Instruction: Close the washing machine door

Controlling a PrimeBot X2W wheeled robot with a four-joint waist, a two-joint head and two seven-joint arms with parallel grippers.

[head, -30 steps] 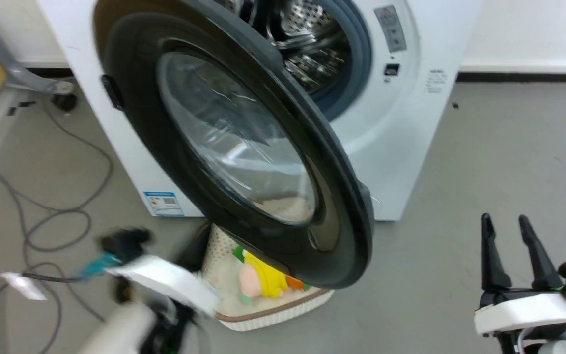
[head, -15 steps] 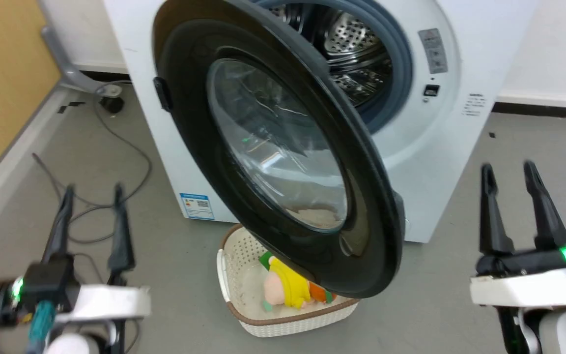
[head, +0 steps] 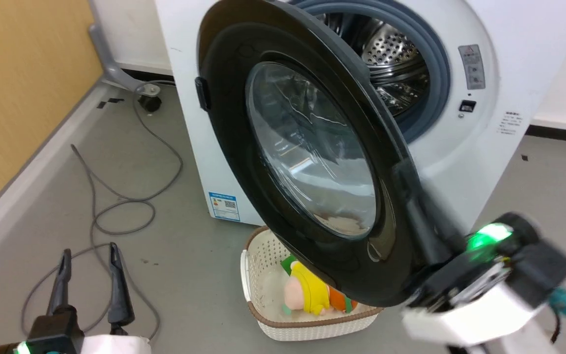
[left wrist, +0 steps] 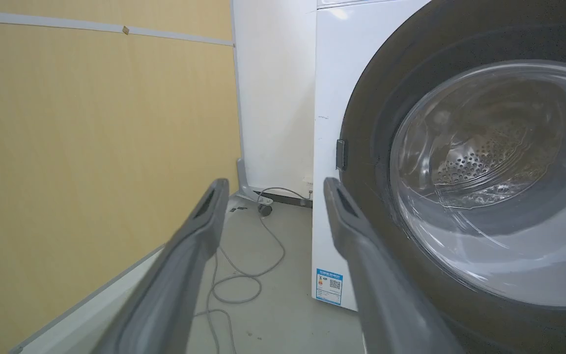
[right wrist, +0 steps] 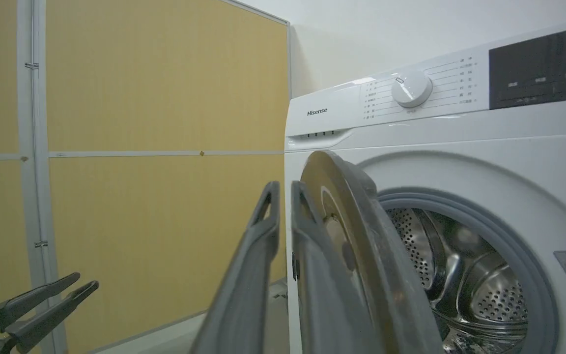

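Door: the washing machine door [head: 312,162] stands swung out from the washing machine [head: 465,162], hinged on the robot's left, with its free edge toward the lower right.
Right pincer: the right pincer [right wrist: 285,194] has its fingers drawn almost together and holds nothing. It lies along the door's outer face, just beside the free rim.
Left pincer: the left pincer [head: 89,250] is spread and empty, low over the floor, well apart from the door.
Key relation: the right arm is nearer, and pushing toward the drum [head: 391,54] should shut the door.
Unclear: the right pincer is blurred in the head view, so contact with the rim cannot be told.
Below: a basket [head: 263,255] sits under the door.
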